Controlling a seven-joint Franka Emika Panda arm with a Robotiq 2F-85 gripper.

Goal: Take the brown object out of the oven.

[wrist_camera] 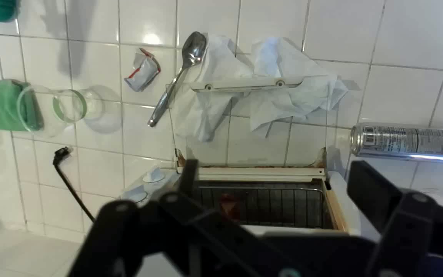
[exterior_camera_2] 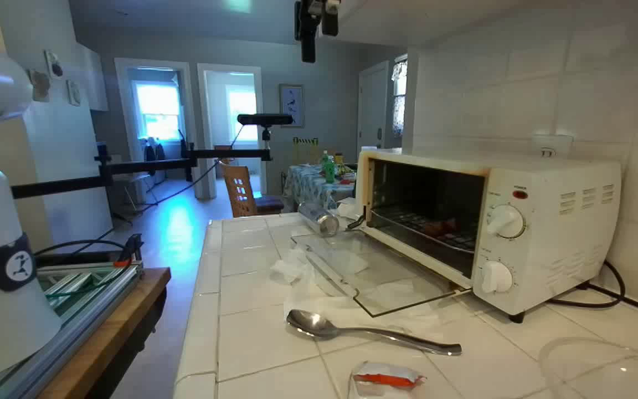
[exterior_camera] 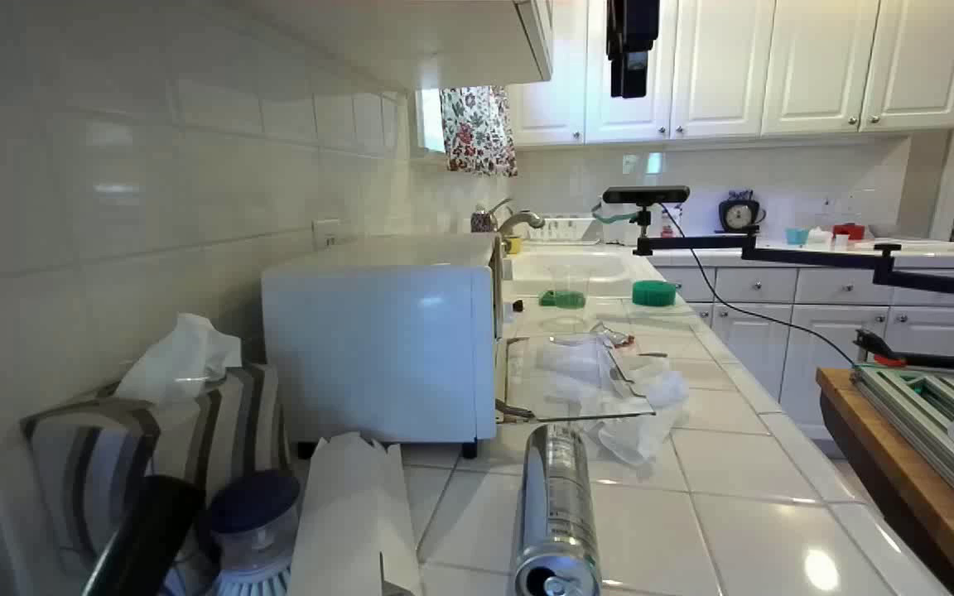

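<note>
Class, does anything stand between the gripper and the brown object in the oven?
The oven roof covers the brown object from above; through the front, with the glass door down, nothing visible blocks the open gripper.

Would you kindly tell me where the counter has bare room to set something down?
Bare tiles lie between the can, the white sheets and the counter's outer edge; another free patch separates the wrapper from the round green item. It is crowded in front of the oven: lowered glass door, sheets and spoon.

Oven (exterior_camera_2: pixel 551 244): white, upright, wide open
Brown object (exterior_camera_2: pixel 442 226): reddish from here, lying in the oven's knobbed half
</note>
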